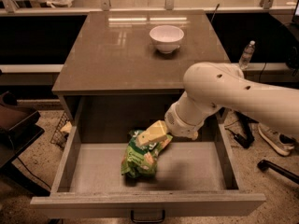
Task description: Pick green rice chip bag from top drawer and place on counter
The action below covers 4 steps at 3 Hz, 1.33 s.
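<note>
Hidden: the tool (152,135) is covering the far end of the green rice chip bag (139,158); I cannot tell if it is gripping.
Bag: lying in the top drawer (196,167), just under the tool.

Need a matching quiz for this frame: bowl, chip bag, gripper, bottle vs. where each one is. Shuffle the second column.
Things:
1. bowl
2. chip bag
3. gripper
4. bottle

Places:
A. at the chip bag's upper end, inside the drawer
B. on the counter
C. off the counter's right side
D. lying on the drawer floor

Pairs: 1-B, 2-D, 3-A, 4-C
</note>
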{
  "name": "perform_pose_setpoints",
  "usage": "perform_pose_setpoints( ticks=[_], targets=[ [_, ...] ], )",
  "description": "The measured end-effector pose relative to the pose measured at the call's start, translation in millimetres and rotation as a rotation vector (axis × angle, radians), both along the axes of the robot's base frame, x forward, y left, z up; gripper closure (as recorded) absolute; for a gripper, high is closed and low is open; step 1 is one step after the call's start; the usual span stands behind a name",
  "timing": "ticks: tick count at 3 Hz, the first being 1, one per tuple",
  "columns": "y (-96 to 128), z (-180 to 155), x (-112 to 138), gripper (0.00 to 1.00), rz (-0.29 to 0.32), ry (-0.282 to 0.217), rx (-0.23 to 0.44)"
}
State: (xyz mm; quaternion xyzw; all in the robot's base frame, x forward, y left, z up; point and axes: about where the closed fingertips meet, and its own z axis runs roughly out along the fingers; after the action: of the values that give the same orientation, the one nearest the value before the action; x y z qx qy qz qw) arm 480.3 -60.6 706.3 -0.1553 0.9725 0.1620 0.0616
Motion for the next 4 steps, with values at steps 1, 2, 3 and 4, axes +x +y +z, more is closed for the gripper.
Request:
perform_pose_setpoints(
  ticks=[1,2,3,4],
  targets=[
    [30.9,-23.8,11.2,0.0,-0.054,0.032,0.088],
    [33.4,-27.3,13.7,0.0,-0.061,0.032,0.098],
    [38.3,-46.8,14.2,0.0,-0.108,0.065,0.028],
    [49.7,-74.6,12.7,0.0,-0.151,0.1,-0.083]
  ],
)
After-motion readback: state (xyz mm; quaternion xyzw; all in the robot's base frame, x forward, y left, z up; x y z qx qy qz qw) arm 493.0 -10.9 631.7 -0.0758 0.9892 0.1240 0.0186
